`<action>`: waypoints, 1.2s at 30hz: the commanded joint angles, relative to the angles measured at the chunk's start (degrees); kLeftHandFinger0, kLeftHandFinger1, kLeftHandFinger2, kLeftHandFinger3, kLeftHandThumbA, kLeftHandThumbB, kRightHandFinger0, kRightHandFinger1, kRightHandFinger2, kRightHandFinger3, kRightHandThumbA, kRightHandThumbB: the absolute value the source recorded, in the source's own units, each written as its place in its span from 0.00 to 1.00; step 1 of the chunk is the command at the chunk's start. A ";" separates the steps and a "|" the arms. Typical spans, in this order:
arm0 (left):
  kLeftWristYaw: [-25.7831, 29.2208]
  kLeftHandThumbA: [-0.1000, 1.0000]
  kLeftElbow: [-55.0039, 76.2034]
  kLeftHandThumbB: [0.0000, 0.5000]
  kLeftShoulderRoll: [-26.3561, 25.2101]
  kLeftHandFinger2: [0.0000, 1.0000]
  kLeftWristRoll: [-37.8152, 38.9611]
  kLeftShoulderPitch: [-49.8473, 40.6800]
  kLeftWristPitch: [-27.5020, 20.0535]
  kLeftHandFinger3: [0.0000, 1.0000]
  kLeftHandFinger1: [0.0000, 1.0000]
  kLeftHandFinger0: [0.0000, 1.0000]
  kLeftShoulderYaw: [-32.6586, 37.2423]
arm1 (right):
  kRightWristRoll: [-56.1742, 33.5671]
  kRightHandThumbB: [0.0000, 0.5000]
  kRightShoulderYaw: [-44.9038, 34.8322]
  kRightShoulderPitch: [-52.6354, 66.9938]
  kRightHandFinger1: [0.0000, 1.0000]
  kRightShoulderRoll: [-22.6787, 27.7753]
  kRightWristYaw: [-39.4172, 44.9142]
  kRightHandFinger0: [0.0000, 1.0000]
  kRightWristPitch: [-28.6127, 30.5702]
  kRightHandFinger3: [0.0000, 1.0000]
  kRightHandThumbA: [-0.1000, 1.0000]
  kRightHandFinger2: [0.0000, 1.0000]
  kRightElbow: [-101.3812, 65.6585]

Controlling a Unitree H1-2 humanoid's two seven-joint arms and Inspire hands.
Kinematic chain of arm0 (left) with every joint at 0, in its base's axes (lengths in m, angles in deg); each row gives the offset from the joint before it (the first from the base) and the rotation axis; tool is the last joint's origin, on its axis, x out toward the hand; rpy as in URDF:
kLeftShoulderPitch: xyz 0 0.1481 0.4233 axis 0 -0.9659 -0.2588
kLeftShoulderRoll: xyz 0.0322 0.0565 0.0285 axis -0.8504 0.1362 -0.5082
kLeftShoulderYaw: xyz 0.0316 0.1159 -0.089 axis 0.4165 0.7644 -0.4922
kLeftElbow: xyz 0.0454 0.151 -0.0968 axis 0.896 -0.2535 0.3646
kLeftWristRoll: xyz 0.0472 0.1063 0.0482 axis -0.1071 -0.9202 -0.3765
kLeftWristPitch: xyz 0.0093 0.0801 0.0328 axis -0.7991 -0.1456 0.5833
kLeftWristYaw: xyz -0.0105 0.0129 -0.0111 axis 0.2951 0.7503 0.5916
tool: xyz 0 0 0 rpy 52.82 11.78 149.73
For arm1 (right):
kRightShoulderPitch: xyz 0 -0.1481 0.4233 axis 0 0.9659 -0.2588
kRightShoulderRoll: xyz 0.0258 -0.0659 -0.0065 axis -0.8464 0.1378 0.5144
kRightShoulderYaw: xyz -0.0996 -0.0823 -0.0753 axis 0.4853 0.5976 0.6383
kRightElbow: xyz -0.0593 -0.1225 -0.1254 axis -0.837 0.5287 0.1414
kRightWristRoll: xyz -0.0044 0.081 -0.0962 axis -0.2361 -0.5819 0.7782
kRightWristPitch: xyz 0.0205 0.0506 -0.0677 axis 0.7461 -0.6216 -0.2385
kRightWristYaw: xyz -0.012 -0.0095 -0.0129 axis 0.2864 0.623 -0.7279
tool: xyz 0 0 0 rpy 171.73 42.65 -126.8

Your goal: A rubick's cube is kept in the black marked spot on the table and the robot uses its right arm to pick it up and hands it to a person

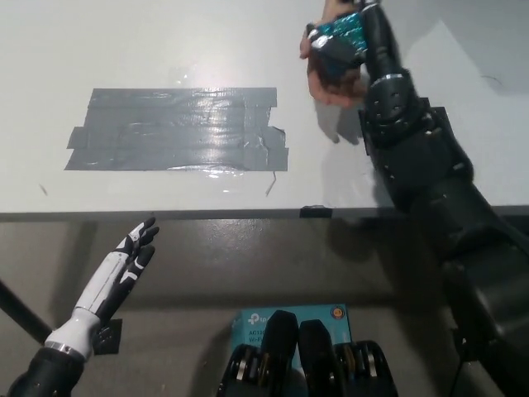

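Above the person's palm [335, 83], teal-faced cube [343, 33] in right hand [339, 51] fingers' grasp.

Bright overhead light; white table [124, 41] near washed out. Glare streaks on grey tape patch [178, 130]. Soft shadows under table edge. Slight overall softness, low resolution.

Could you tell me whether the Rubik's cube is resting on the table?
No, the teal-faced Rubik's cube is held in the black right hand above a person's open palm.
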 commanded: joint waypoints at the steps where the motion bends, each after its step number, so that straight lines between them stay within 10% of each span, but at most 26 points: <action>1: -1.02 1.00 1.83 0.61 -1.03 1.00 -0.14 1.33 -0.20 1.00 1.00 1.00 -0.36 | 0.29 0.43 1.17 -5.09 0.16 -1.74 -1.77 0.00 6.43 0.82 0.00 0.68 5.32; 4: -1.07 1.00 1.75 0.60 -1.06 1.00 -0.25 1.50 -0.26 1.00 1.00 1.00 -0.28 | 0.29 0.44 1.37 -4.70 0.23 -1.85 -1.90 0.00 7.09 0.87 0.00 0.78 6.56; 7: -1.26 1.00 2.23 0.60 -1.18 1.00 -0.30 1.65 0.19 1.00 1.00 1.00 -0.24 | 1.15 0.44 2.60 -3.05 0.51 -1.60 -1.40 0.08 6.43 1.00 0.00 1.00 8.46; 9: -1.28 1.00 2.53 0.57 -1.21 1.00 -0.32 1.53 0.45 1.00 1.00 1.00 -0.27 | 1.47 0.71 3.68 -2.99 1.00 -0.98 2.84 0.68 4.15 1.00 0.44 1.00 9.04; 11: -1.38 1.00 2.31 0.57 -1.22 1.00 -0.25 1.83 0.21 1.00 1.00 1.00 -0.22 | 0.87 0.86 4.25 -3.37 1.00 0.00 9.29 1.00 2.44 1.00 0.62 1.00 9.32; 12: -1.48 1.00 2.00 0.56 -1.32 1.00 -0.07 2.00 -0.03 1.00 1.00 1.00 -0.29 | 0.90 0.99 4.85 -3.44 1.00 0.77 13.40 1.00 1.63 1.00 0.74 1.00 9.44; 29: -1.57 1.00 1.80 0.55 -1.08 1.00 -0.66 1.99 0.09 1.00 1.00 1.00 -0.28 | -1.02 1.00 1.80 -3.78 1.00 5.41 8.25 1.00 6.94 1.00 0.85 1.00 0.53; 36: -1.78 1.00 1.96 0.54 -1.17 1.00 -0.78 2.51 0.67 1.00 1.00 1.00 -0.22 | 0.28 0.96 -1.46 7.94 1.00 11.11 12.16 1.00 -3.99 1.00 0.89 1.00 -41.58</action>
